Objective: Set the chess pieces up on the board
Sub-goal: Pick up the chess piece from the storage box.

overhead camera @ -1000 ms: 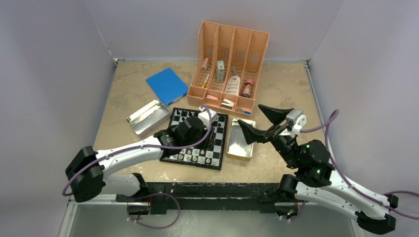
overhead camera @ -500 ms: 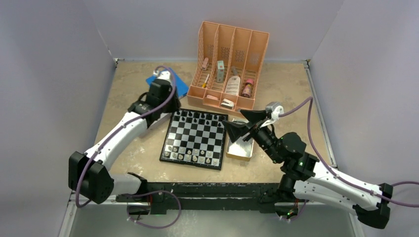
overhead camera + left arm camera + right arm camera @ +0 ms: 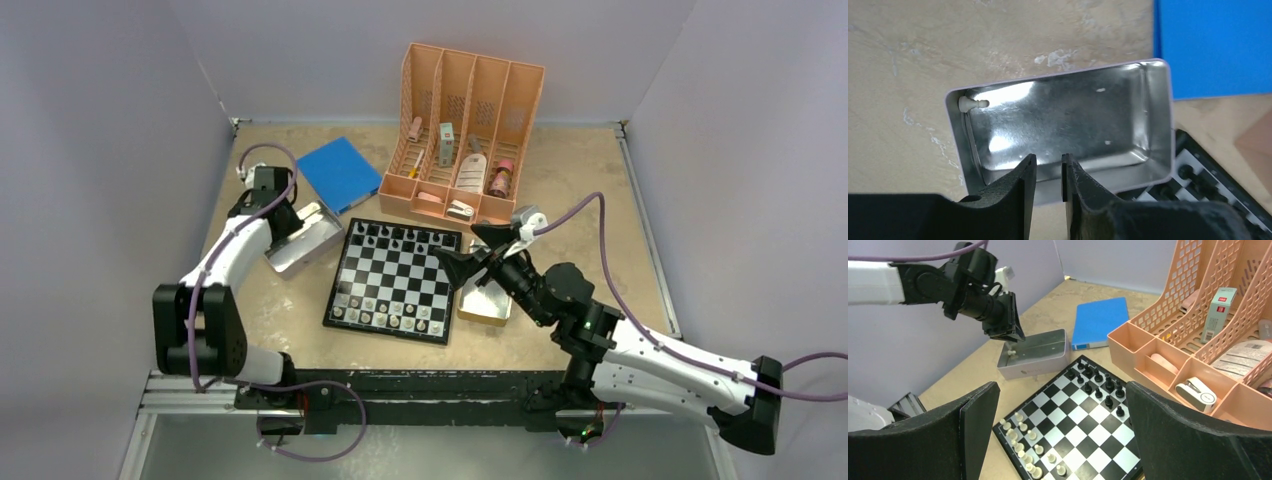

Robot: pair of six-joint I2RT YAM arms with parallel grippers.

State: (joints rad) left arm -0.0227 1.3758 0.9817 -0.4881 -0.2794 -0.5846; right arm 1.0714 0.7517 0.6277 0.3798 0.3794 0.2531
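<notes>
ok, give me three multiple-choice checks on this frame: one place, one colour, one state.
1. The loose pale piece lies: A in the left metal tray; B on the board; C in the organizer.
2. The book is: A red; B blue; C green.
3. The right gripper is: A shut on a piece; B shut, empty; C wide open, empty.
Answers: 1 A, it lies in that tray's corner. 2 B, its cover is plain blue. 3 C, its fingers stand far apart with nothing between them.
</notes>
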